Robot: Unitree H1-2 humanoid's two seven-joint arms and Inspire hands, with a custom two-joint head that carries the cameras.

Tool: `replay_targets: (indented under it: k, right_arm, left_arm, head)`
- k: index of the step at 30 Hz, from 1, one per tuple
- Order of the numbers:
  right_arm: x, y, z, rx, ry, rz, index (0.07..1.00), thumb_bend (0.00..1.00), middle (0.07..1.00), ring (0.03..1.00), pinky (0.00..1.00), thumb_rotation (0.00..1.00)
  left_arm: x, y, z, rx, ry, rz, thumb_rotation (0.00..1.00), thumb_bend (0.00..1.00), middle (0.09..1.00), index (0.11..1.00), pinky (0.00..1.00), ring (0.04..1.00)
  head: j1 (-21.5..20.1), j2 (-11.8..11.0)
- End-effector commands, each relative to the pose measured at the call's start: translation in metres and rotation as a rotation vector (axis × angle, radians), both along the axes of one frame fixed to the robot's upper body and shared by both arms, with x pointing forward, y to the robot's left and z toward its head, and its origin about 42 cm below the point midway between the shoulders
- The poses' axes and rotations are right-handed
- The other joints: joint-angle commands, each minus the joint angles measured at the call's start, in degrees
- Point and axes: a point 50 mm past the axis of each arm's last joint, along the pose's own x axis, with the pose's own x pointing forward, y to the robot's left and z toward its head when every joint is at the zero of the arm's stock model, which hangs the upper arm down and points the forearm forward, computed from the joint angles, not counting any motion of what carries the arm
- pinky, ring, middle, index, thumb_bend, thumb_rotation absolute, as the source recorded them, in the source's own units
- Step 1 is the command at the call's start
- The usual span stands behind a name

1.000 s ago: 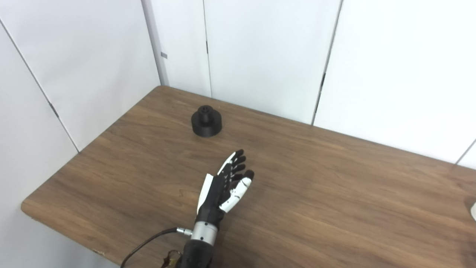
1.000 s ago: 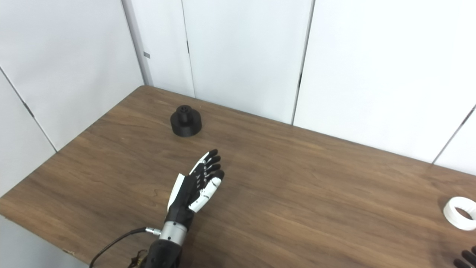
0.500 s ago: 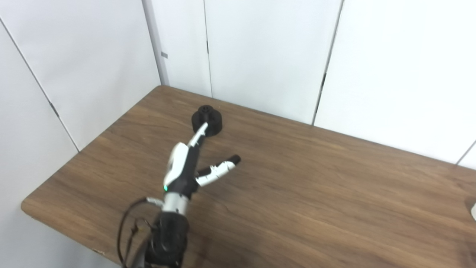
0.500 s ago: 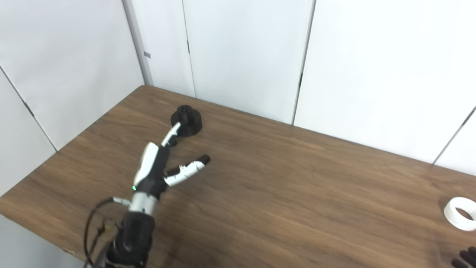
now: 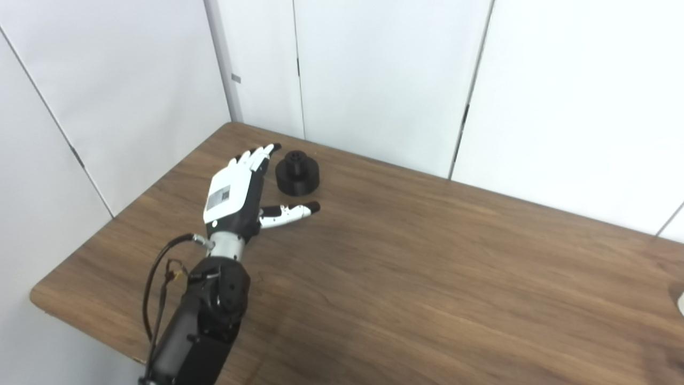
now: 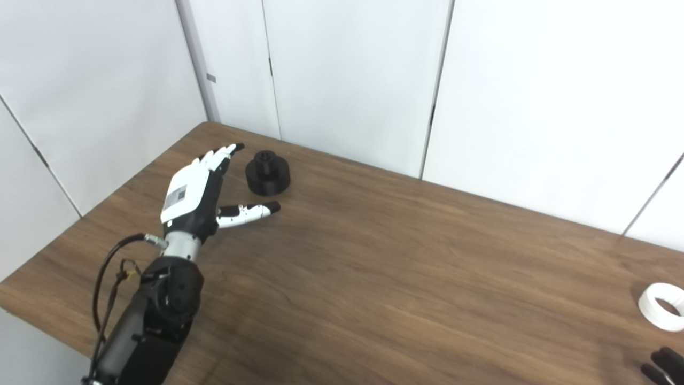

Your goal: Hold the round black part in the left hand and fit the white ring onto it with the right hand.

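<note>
Wooden counter [image 5: 427, 278] carried everything. My left hand [image 5: 238, 190] lay spread and empty just beside the round black part [image 5: 297, 172]; I judged it should close squarely around its base. White ring [image 6: 662, 306] waited far right.

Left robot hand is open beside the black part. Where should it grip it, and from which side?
Grip the round black part around its wide lower disc, closing in from its left, where the left robot hand already sits open, thumb spread toward it. This should leave the narrower top boss free for the white ring.
</note>
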Motion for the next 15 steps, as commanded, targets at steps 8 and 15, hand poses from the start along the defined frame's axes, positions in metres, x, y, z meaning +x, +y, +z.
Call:
replay_targets:
  k: [8, 15]
  right_arm:
    - [0.003, -0.002, 0.017, -0.020, -0.078, 0.002, 0.804, 0.56, 0.838, 0.809, 0.61, 0.94]
    - [0.001, 0.000, 0.017, -0.022, -0.078, 0.000, 0.815, 0.61, 0.848, 0.818, 0.64, 0.91]
  left_arm:
    - [0.041, 0.030, 0.012, 0.128, 0.037, 0.096, 0.59, 1.00, 0.980, 0.899, 1.00, 1.000]
    - [0.070, 0.045, 0.011, 0.174, 0.112, 0.130, 0.59, 1.00, 0.980, 0.893, 1.00, 1.000]
  head:
    - [-0.4, 0.3]
    - [-0.7, 0.5]
